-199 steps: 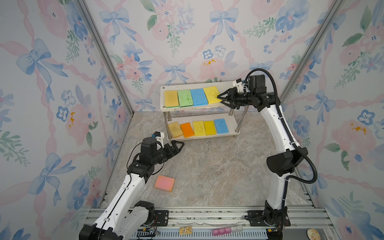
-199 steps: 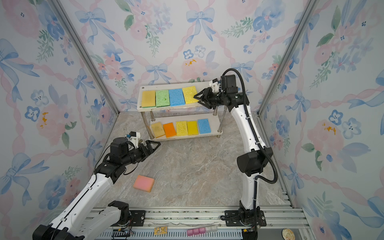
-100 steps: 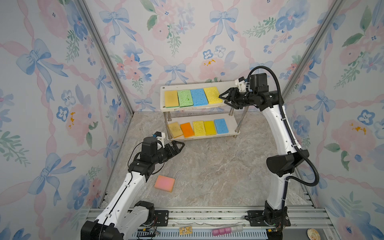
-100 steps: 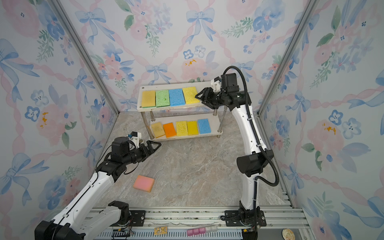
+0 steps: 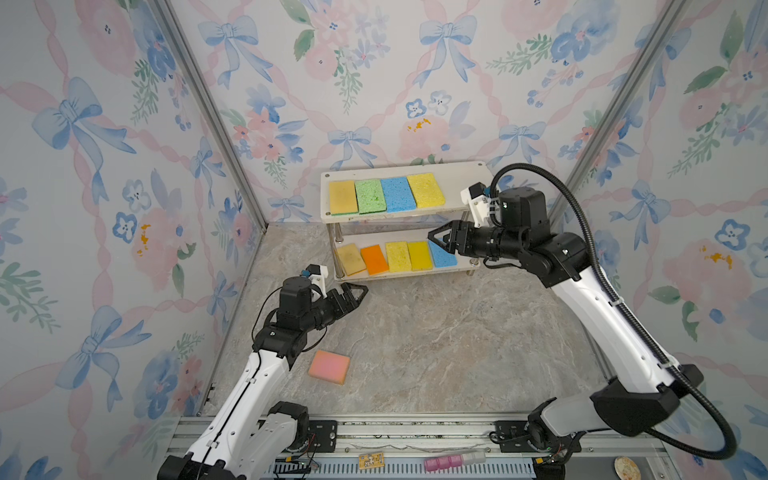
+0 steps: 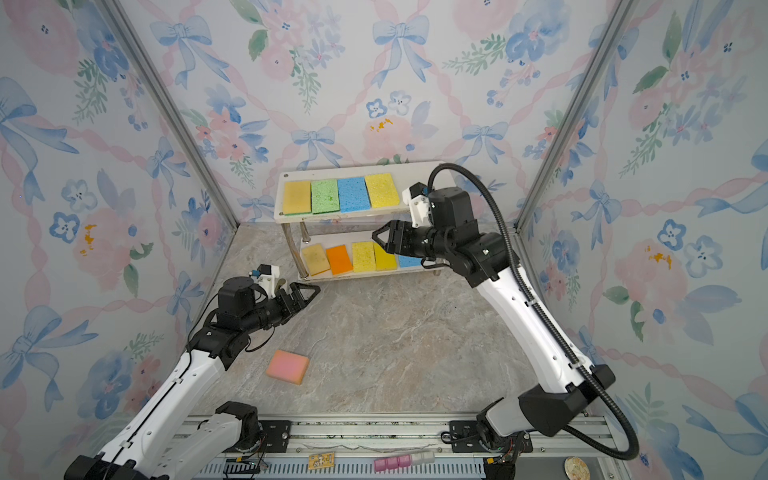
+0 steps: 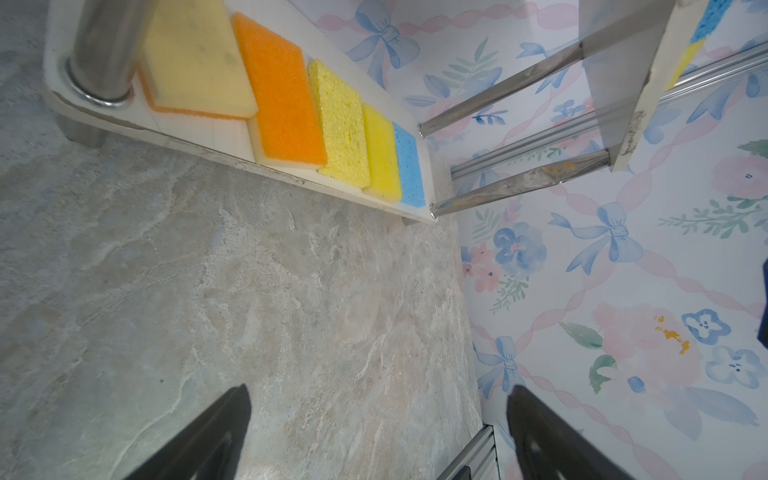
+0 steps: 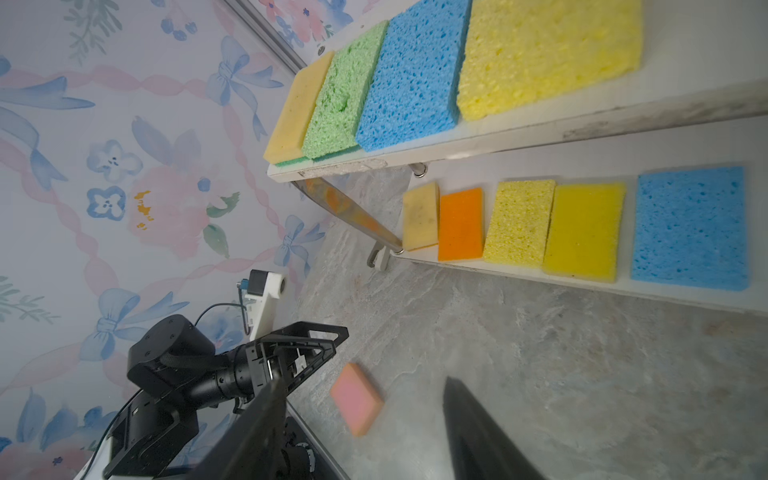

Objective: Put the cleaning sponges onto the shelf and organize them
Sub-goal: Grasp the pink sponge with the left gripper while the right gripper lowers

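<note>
Your shelf (image 5: 463, 183) is a white two-board rack on shiny posts, standing just ahead of both grippers. Its upper board carries four porous sponges edge to edge: a tan-yellow sponge (image 5: 343, 198), a green sponge (image 5: 370, 196), a blue sponge (image 5: 398, 194) and a yellow sponge (image 5: 426, 190). The lower board holds five more: a worn tan sponge (image 5: 351, 259) lying slightly askew, an orange sponge (image 5: 374, 259), a pale yellow sponge (image 5: 398, 256), a bright yellow sponge (image 5: 419, 255) and a second blue sponge (image 5: 448, 258). The pink sponge (image 5: 329, 366) lies flat on the desk (image 5: 436, 332), below and behind your left gripper (image 5: 360, 296).

Your left gripper is spread wide and empty. Your right gripper (image 5: 436, 241) is parted with nothing between its fingers, held high in front of the upper board, well above the second blue sponge.

A second ago your right gripper was up beside the yellow sponge; it has since pulled back. Your left gripper and the pink sponge are where they were.
</note>
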`<action>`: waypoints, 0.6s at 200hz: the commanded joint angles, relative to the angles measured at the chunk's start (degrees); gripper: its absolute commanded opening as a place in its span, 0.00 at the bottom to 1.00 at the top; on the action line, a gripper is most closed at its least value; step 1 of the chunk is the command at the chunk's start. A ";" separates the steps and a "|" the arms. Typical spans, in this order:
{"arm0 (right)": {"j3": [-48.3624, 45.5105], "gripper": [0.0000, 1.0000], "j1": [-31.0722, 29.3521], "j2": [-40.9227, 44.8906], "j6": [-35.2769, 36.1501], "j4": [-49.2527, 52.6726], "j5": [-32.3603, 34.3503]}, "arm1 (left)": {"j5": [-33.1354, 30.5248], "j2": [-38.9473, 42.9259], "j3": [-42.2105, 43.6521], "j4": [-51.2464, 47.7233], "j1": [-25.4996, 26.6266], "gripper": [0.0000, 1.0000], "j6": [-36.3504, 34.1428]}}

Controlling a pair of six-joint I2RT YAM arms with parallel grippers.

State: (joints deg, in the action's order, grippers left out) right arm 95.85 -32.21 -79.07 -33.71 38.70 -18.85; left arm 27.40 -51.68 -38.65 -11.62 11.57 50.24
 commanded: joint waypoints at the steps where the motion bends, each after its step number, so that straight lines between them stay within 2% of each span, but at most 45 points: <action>1: -12.97 0.65 -2.01 3.74 -6.73 -7.44 2.69 | -2.41 1.16 2.18 -4.69 -0.83 0.98 1.49; 21: -22.96 0.66 -6.31 5.91 -8.86 -6.34 4.60 | -6.97 2.83 4.00 -9.87 -1.71 0.98 2.53; 30: -26.65 0.67 -7.30 5.42 -10.47 -6.81 2.95 | -9.47 3.41 5.35 -13.06 -2.48 0.98 3.17; 50: -30.79 0.67 -10.73 3.10 -11.72 -7.52 2.83 | -13.69 4.57 8.90 -19.16 -3.31 0.98 6.47; 69: -30.25 0.67 -14.01 -0.18 -11.21 -8.22 2.94 | -14.62 6.41 12.01 -21.71 -3.66 0.98 10.79; 95: -27.41 0.68 -16.30 -5.24 -10.12 -7.67 2.26 | -19.08 11.14 12.39 -25.92 -4.09 0.98 15.63; 120: -25.76 0.69 -17.02 -9.25 -10.18 -8.67 0.66 | -21.81 11.67 10.61 -30.98 -4.85 0.98 14.97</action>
State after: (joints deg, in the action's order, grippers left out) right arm 67.29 -48.34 -85.45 -43.53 31.92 -16.71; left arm 10.66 -40.40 -26.13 -35.46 7.44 63.09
